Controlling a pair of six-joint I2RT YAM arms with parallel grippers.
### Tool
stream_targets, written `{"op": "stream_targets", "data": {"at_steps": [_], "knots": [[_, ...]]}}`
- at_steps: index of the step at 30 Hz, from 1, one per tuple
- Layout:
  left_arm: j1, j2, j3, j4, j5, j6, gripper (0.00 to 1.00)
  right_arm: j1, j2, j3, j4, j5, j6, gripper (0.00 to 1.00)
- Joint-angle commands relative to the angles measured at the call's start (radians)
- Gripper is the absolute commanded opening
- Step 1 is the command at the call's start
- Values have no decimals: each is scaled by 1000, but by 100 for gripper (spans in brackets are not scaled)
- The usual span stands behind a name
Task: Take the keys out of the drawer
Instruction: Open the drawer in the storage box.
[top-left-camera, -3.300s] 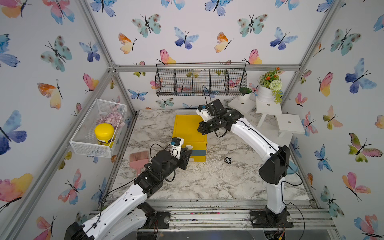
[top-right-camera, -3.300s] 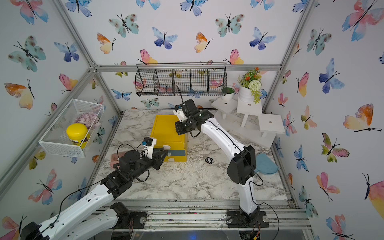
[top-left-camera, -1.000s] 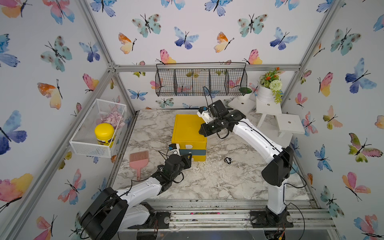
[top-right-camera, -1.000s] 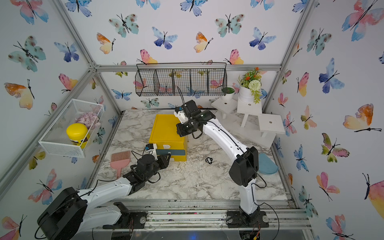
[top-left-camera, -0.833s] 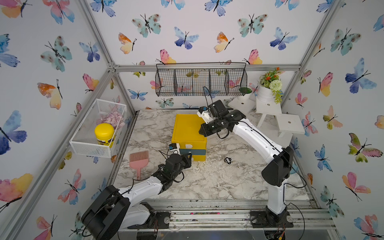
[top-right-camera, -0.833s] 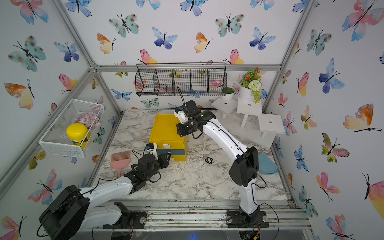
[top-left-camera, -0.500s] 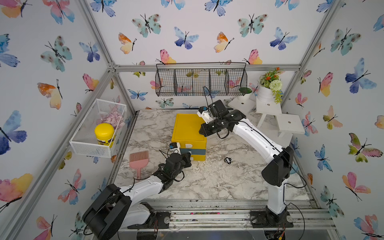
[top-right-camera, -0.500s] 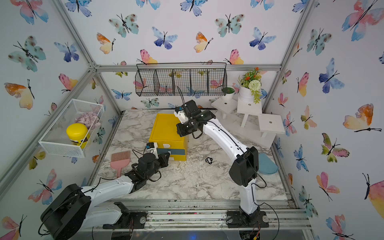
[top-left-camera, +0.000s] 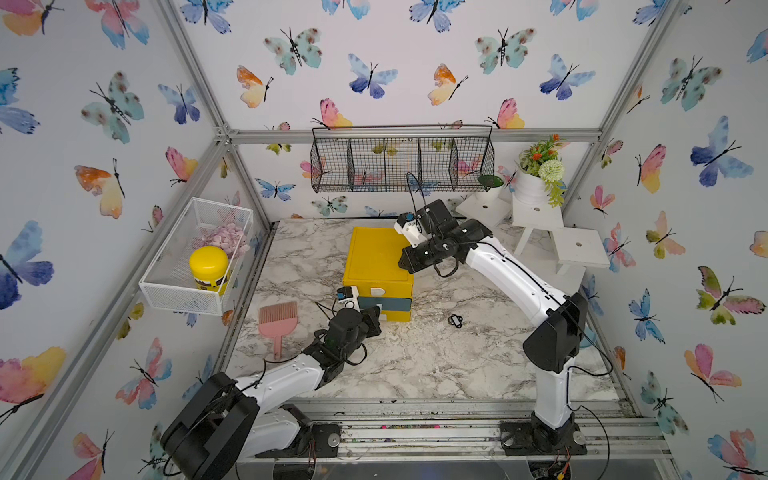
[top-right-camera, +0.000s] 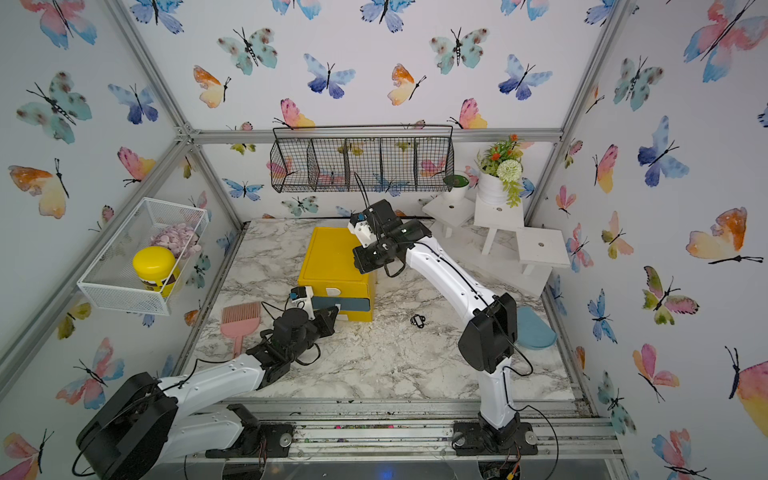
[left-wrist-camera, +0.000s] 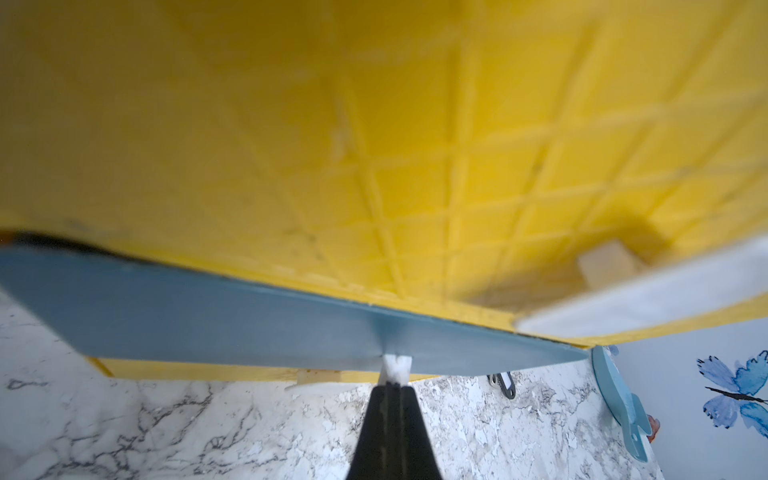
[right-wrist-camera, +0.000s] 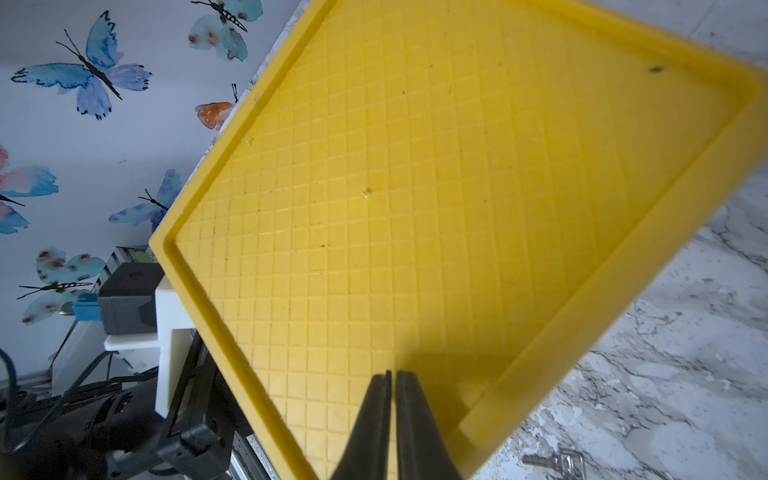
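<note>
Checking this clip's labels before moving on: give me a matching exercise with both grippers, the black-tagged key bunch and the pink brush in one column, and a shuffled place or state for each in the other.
Column one
1. left gripper
2. right gripper
3. black-tagged key bunch
4. pink brush

Column two
A. lying on the marble table, right of the yellow box
B. jaws shut on the white handle of the blue drawer
C. jaws shut, over the yellow box's top
D. lying on the table, left of the box

Pairs: 1-B, 2-C, 3-A, 4-D
</note>
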Motion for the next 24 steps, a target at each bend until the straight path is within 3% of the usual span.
{"op": "stream_targets", "data": {"at_steps": [1,14,24], "knots": [[5,-58,-27,-27,16,-5,0,1,3,36,-27,19,-19,12],[-9,-384,-106,-311,67,34,0,1,45,86,-72,42,-21,10],[-101,-565,-117,-538,49,22,0,1,56,90,-58,25,-12,9]]}}
